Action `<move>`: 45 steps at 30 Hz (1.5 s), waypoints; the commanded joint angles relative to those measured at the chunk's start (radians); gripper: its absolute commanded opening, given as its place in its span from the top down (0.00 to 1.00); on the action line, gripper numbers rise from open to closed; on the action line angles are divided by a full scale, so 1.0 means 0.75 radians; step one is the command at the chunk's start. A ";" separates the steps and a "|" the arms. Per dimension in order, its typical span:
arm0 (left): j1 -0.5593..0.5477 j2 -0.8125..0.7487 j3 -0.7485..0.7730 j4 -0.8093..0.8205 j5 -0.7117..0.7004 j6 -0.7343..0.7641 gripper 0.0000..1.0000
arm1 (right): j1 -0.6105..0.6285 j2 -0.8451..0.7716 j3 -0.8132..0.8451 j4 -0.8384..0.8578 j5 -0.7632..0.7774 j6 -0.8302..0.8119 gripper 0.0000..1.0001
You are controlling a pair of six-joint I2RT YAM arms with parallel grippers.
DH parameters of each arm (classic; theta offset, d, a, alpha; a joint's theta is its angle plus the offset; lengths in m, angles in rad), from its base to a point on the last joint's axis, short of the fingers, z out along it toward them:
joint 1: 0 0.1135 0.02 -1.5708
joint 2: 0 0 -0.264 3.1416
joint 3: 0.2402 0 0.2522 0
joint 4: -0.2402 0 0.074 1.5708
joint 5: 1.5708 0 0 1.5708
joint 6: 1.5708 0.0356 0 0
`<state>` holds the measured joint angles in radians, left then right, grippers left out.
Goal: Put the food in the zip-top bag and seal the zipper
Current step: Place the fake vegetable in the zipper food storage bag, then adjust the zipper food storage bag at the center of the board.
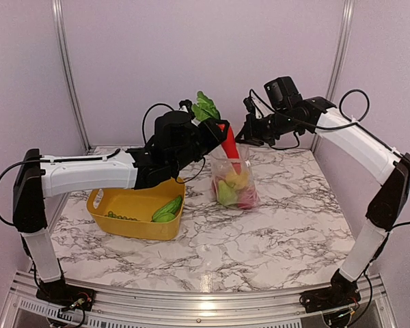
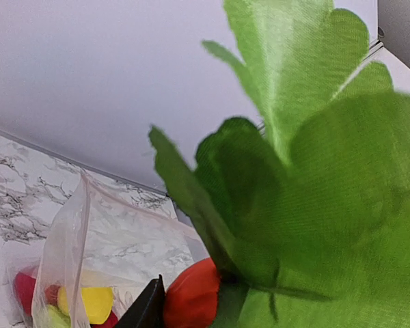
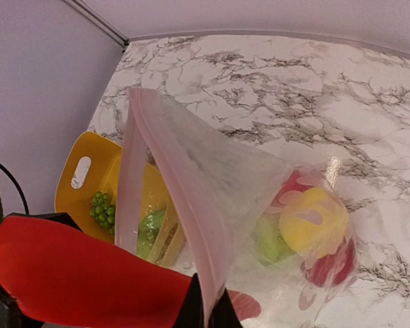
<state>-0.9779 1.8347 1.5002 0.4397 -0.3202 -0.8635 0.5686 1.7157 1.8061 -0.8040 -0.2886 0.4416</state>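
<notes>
The left pincer [image 1: 217, 132] is clamping the carrot [image 1: 229, 147] near its crown. The green leaves [image 1: 206, 106] are fanning up above the fingers, and the orange-red tip is pointing down below them, dipping into the mouth of the zip-top bag [image 1: 234, 183]. Just beside it, the right pincer [image 1: 249, 134] is pinching the bag's rim, jaws closed on the plastic. The bag is hanging beneath it, its bottom resting on the marble table [image 1: 294, 219]. The zipper [image 3: 165, 179] is running away from the right fingers, parted and gaping. Under the right pincer, inside the bag, a lemon [image 3: 314, 220], red round pieces [image 3: 331, 263] and a green piece [image 3: 268, 240] are lying together. Below the left pincer, the yellow basket [image 1: 133, 225] is holding grapes [image 1: 119, 216] and green vegetables [image 1: 167, 208].
</notes>
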 commanded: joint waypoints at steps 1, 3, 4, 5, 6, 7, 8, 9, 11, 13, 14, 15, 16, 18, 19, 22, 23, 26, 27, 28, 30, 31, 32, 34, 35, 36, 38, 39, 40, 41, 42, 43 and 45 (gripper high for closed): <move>-0.036 0.058 0.086 -0.178 -0.059 -0.170 0.71 | 0.008 0.007 0.072 0.040 0.045 0.007 1.00; -0.046 0.071 0.085 -0.216 -0.044 -0.235 0.72 | 0.008 0.013 0.082 0.043 0.050 0.006 1.00; -0.051 0.076 0.078 -0.229 -0.033 -0.259 0.73 | 0.009 0.016 0.085 0.045 0.053 0.005 1.00; -0.055 0.078 0.065 -0.234 -0.024 -0.287 0.73 | 0.009 0.021 0.090 0.047 0.052 0.004 1.00; -0.058 0.081 0.050 -0.233 -0.014 -0.314 0.73 | 0.008 0.023 0.093 0.051 0.051 0.006 1.00; -0.060 0.084 0.033 -0.233 -0.005 -0.341 0.71 | 0.009 0.026 0.096 0.053 0.049 0.006 1.00; -0.064 0.087 0.022 -0.243 0.000 -0.368 0.69 | 0.008 0.030 0.098 0.057 0.046 0.007 1.00; -0.067 0.089 0.013 -0.252 0.006 -0.391 0.68 | 0.009 0.034 0.103 0.057 0.041 0.008 1.00; -0.080 0.105 0.015 -0.263 0.023 -0.406 0.62 | 0.009 0.044 0.118 0.055 0.031 0.008 1.00; -0.091 0.135 0.059 -0.319 0.035 -0.406 0.49 | 0.009 0.056 0.137 0.043 0.025 0.000 1.00; -0.093 0.146 0.087 -0.350 0.040 -0.393 0.43 | 0.009 0.062 0.147 0.033 0.023 -0.007 1.00; -0.093 0.157 0.133 -0.404 0.040 -0.376 0.38 | 0.008 0.067 0.159 0.022 0.023 -0.013 1.00; -0.092 0.167 0.185 -0.462 0.040 -0.353 0.33 | 0.008 0.070 0.170 0.011 0.023 -0.020 1.00; -0.086 0.184 0.325 -0.575 0.029 -0.285 0.13 | 0.007 0.068 0.180 -0.004 0.028 -0.032 1.00; -0.082 0.185 0.368 -0.636 0.032 -0.256 0.03 | 0.007 0.064 0.177 -0.007 0.031 -0.039 1.00; -0.073 0.139 0.431 -0.684 0.013 -0.153 0.01 | 0.004 0.041 0.150 -0.012 0.036 -0.051 1.00; -0.071 0.110 0.435 -0.685 -0.005 -0.116 0.01 | 0.003 0.032 0.131 -0.009 0.040 -0.054 1.00; -0.065 0.012 0.437 -0.671 -0.047 0.029 0.01 | 0.004 0.003 0.076 0.012 0.047 -0.056 1.00; -0.063 -0.022 0.430 -0.659 -0.051 0.085 0.01 | 0.004 -0.006 0.060 0.020 0.047 -0.054 1.00; -0.063 -0.056 0.418 -0.650 -0.053 0.136 0.01 | 0.003 -0.011 0.046 0.029 0.046 -0.052 1.00; -0.062 -0.130 0.368 -0.624 -0.048 0.215 0.01 | 0.004 -0.017 0.026 0.043 0.042 -0.049 1.00; -0.061 -0.165 0.322 -0.611 -0.040 0.246 0.01 | 0.005 -0.017 0.021 0.047 0.041 -0.048 1.00; -0.060 -0.200 0.299 -0.604 -0.032 0.281 0.01 | 0.005 -0.015 0.020 0.051 0.040 -0.048 1.00; -0.057 -0.262 0.234 -0.644 -0.029 0.329 0.01 | 0.004 -0.012 0.017 0.059 0.037 -0.046 1.00; -0.055 -0.278 0.216 -0.703 -0.044 0.320 0.04 | 0.006 -0.012 0.016 0.064 0.039 -0.046 1.00; -0.046 -0.289 0.203 -0.769 -0.052 0.306 0.09 | 0.008 -0.013 0.015 0.070 0.039 -0.046 1.00; -0.030 -0.301 0.175 -0.881 -0.018 0.285 0.24 | 0.011 -0.013 0.012 0.081 0.041 -0.041 1.00; -0.024 -0.300 0.162 -0.921 0.002 0.275 0.30 | 0.012 -0.013 0.009 0.084 0.041 -0.038 1.00; -0.019 -0.292 0.155 -0.961 0.023 0.265 0.36 | 0.014 -0.013 0.007 0.086 0.041 -0.037 1.00; -0.013 -0.280 0.155 -0.998 0.049 0.252 0.42 | 0.016 -0.013 -0.002 0.091 0.041 -0.034 1.00; -0.005 -0.263 0.160 -1.024 0.080 0.239 0.48 | 0.017 -0.012 -0.011 0.100 0.039 -0.031 1.00; 0.001 -0.242 0.167 -1.040 0.099 0.236 0.54 | 0.019 -0.013 -0.020 0.106 0.033 -0.027 1.00; 0.018 -0.200 0.196 -1.073 0.112 0.228 0.65 | 0.020 -0.013 -0.036 0.115 0.028 -0.022 1.00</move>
<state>-0.9852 1.6112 1.6485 -0.2153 -0.2935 -0.6830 0.5709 1.7222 1.7981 -0.7528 -0.2607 0.4156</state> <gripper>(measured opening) 0.427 0.002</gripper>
